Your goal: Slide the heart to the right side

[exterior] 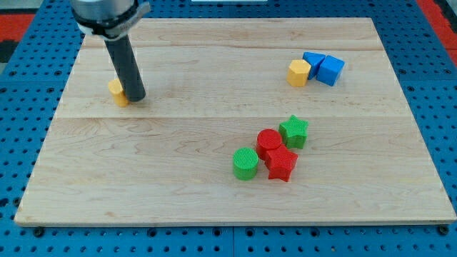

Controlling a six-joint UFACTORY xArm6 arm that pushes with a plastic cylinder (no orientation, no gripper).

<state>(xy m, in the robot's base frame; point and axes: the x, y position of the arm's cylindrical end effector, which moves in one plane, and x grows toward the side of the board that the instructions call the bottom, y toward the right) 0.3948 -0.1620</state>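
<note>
My tip [136, 98], the lower end of the straight dark rod, rests on the pale wooden table [214, 71] near the view's upper left. It sits just to the view's right of a small yellow block [118, 92], touching it or very nearly so, and the rod hides much of that block. The visible part is too small to show a clear outline, but no other block here looks like a heart, so I judge this yellow block to be the heart the task names. There is no gripper on this arm, so nothing opens or clamps; the rod only pushes.

Well apart, at the view's upper right, a yellow hexagonal block [298, 73] touches two blue blocks [323, 68]. Lower, right of centre, a green cylinder [245, 163], a red cylinder [269, 141], a red star-shaped block [281, 164] and a green star-shaped block [293, 132] sit clustered together.

The step in hand appears to be the approach: the heart lies far on the left side, its travel not yet made. My tip stands on the wrong side for a rightward push (a shove from here would send the heart left). The next move calls for rounding the block to its left face without nudging it, then pushing straight right, along the band of table between the two clusters.
</note>
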